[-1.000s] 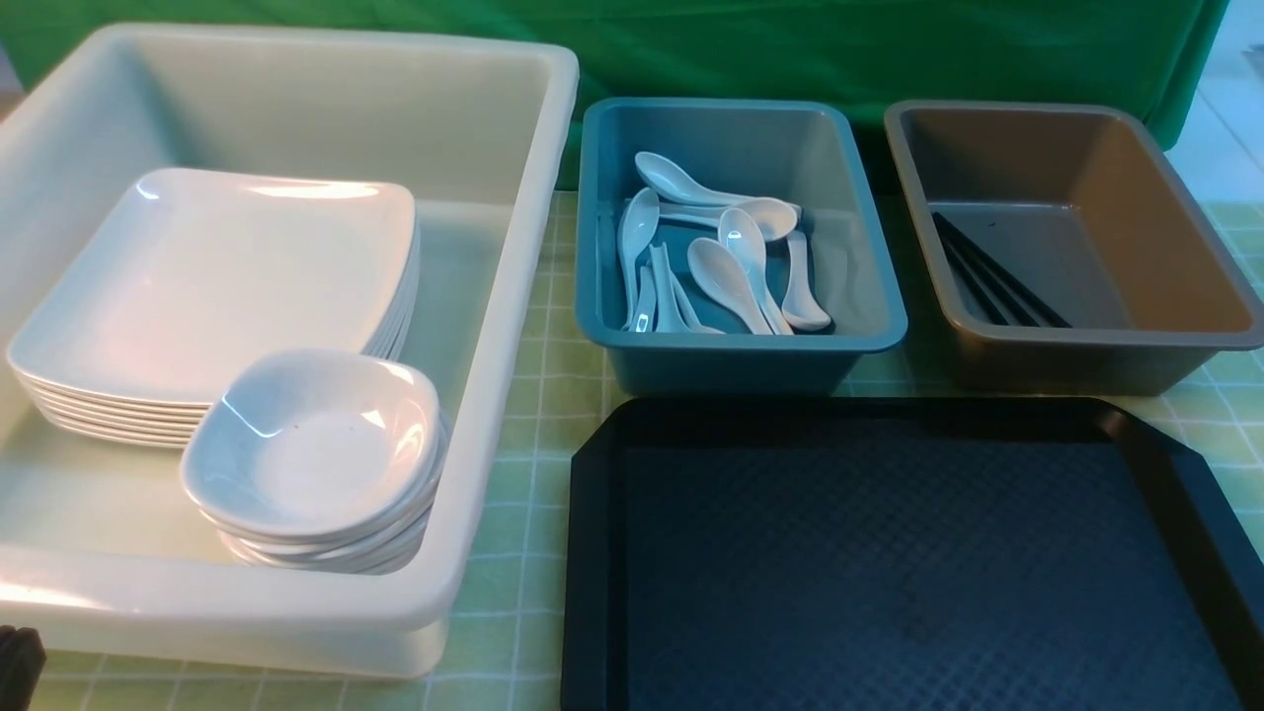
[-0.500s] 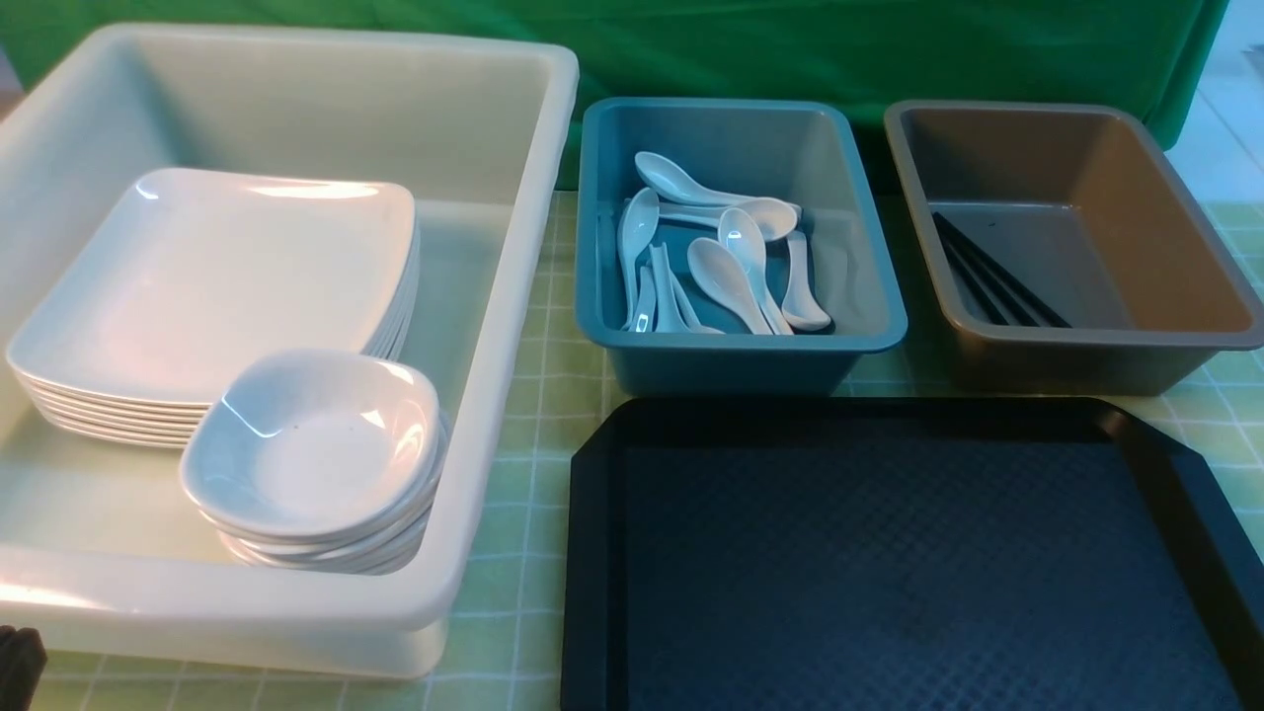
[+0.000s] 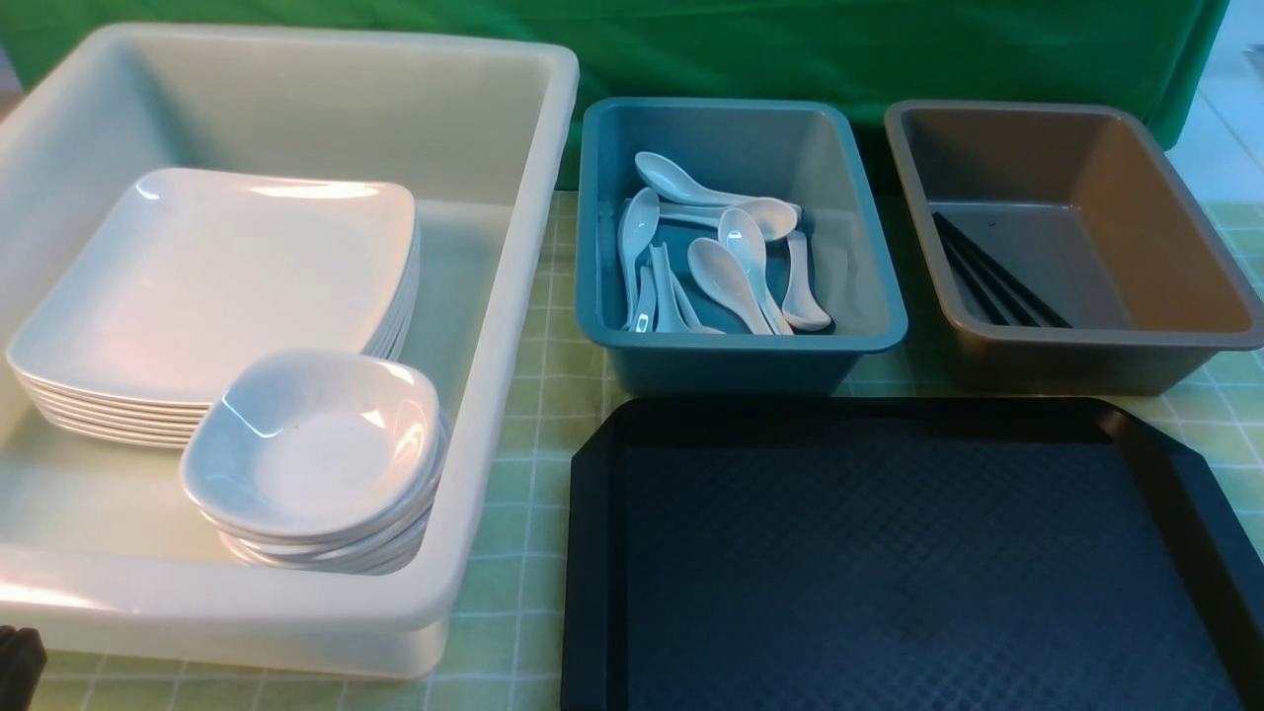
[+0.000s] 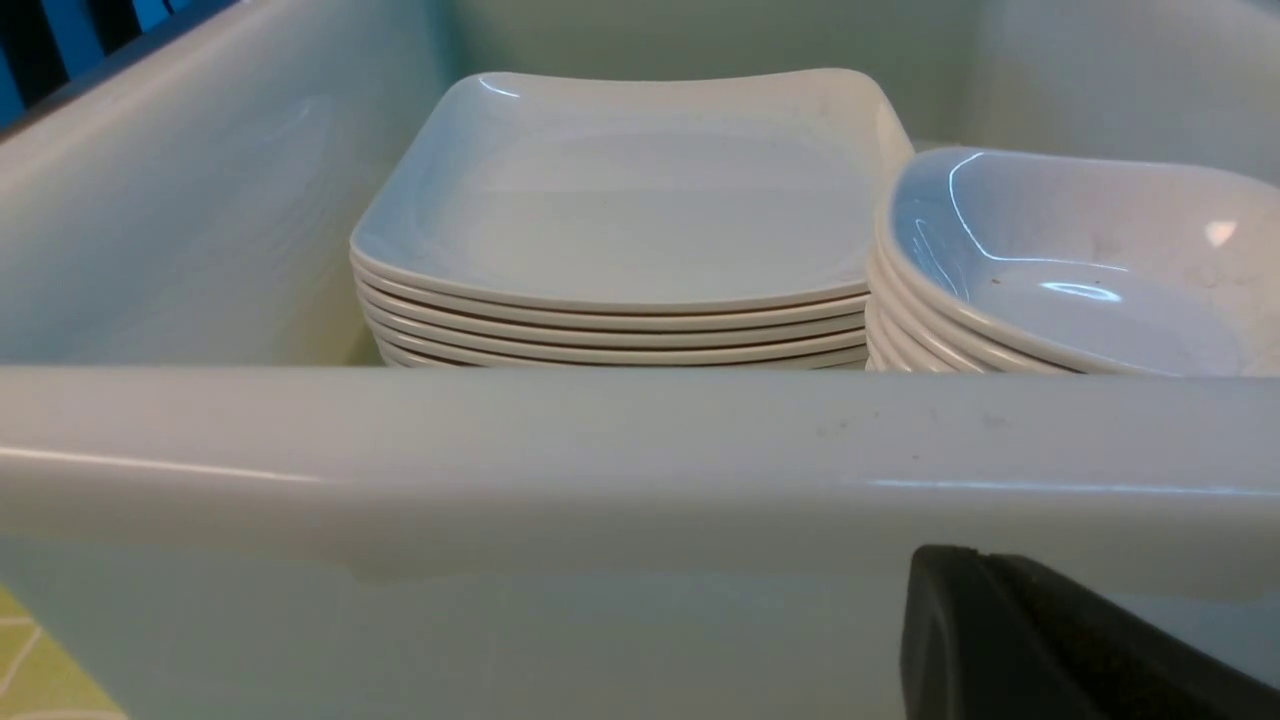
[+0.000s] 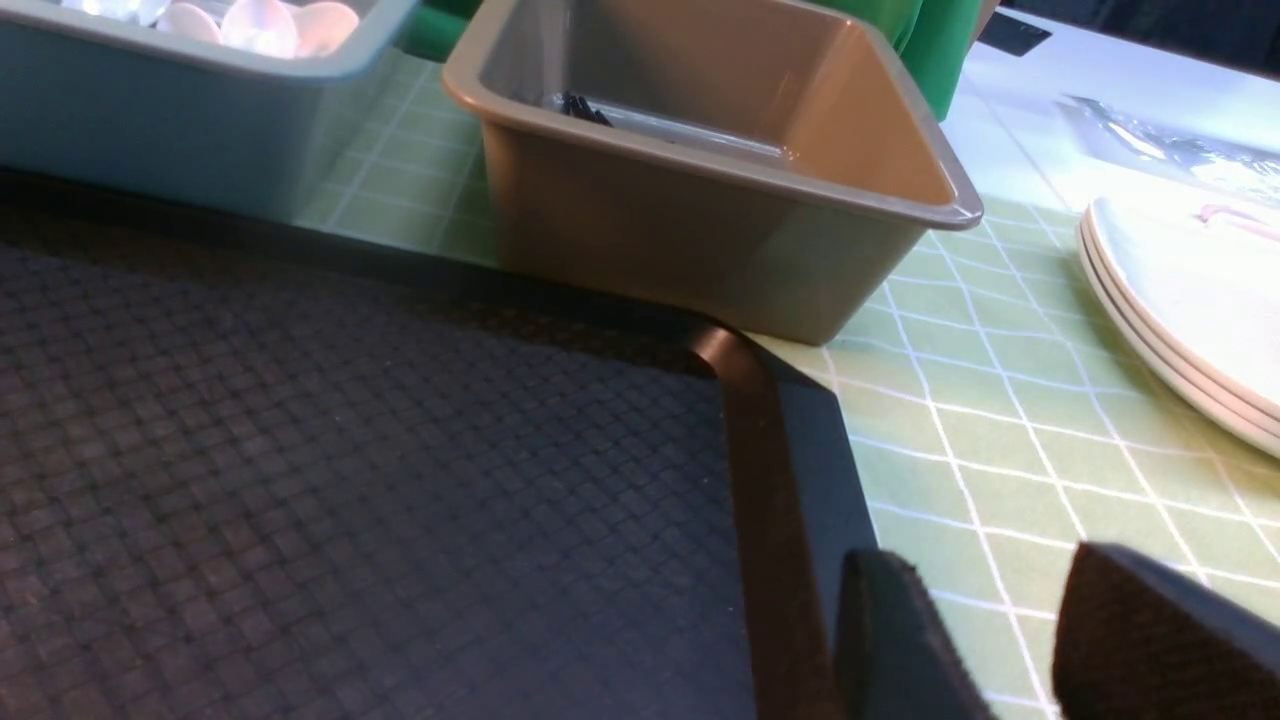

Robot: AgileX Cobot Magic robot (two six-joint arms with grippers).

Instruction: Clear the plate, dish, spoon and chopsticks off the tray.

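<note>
Showing: a black tray with nothing on its textured surface, on a green checked cloth.
Plates: a stack inside the big white tub, with a stack of small dishes touching its near corner.
Spoons: a heap in the teal tub.
Chopsticks: black sticks lying in the brown tub.
Left gripper: just outside the white tub's near wall, jaws pressed together, holding nothing.
Right gripper: jaws apart and empty, over the tray's right edge.
Extra: more plates stacked on the cloth to the right.
</note>
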